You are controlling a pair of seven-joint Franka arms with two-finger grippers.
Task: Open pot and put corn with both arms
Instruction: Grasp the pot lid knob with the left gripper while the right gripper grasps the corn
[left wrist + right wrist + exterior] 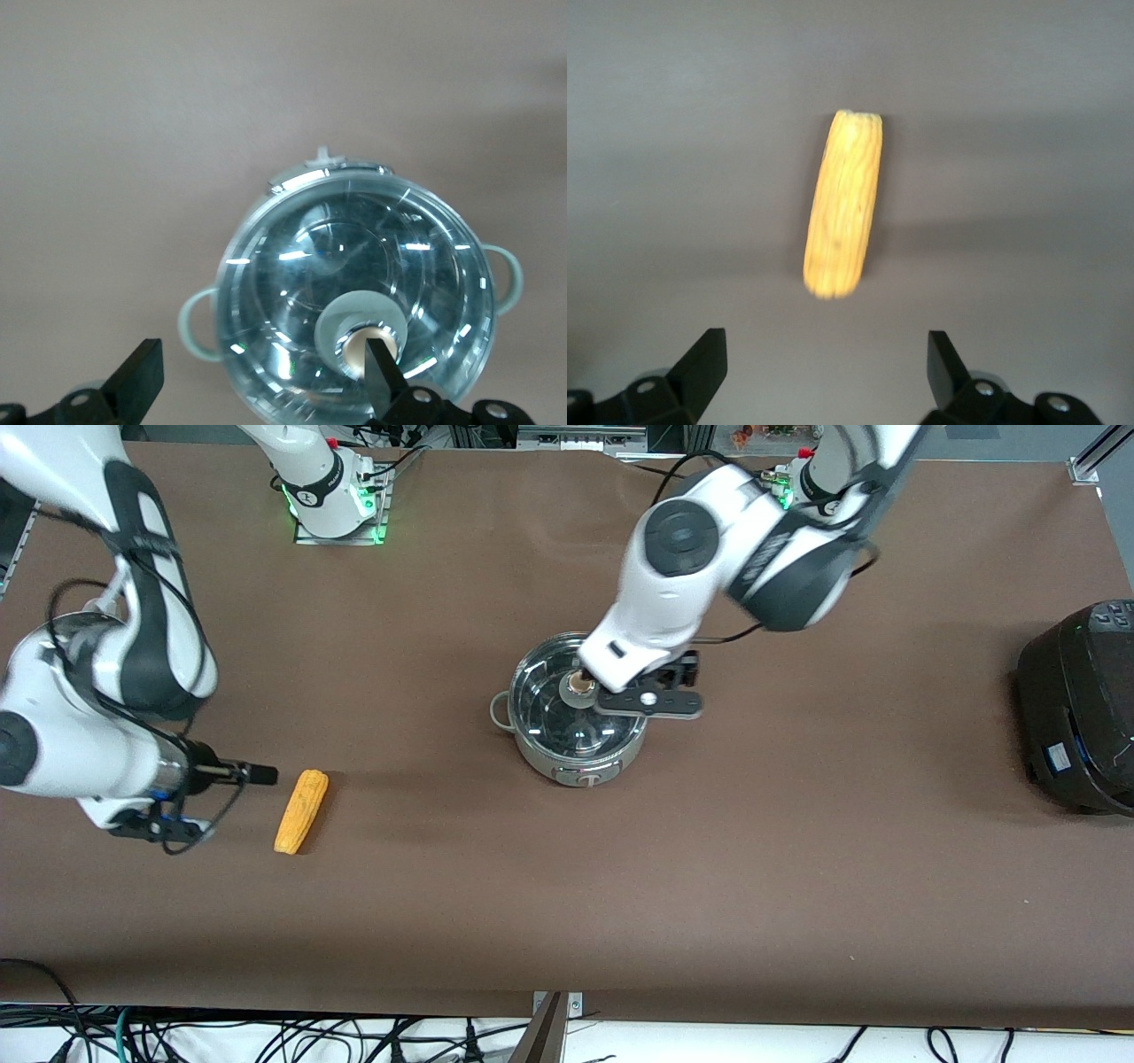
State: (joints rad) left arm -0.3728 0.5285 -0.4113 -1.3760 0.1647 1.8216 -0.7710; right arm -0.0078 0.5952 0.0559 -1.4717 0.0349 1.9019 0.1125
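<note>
Your pot (576, 731), frame center, sits lidded under the spread left gripper (257, 376); the spread right gripper (824, 363) hovers near the corn (301, 811) at lower left.

The bench (567, 886) is plain dull brown. The corn (301, 811) is yellow-orange, ribbed with fine lengthwise rows. The pot (576, 766) is shiny silver steel under a clear glass lid (354, 283) with a tan knob (359, 347). The cooker (1081, 708) is black. Both arms are white with dark grey joints.
</note>
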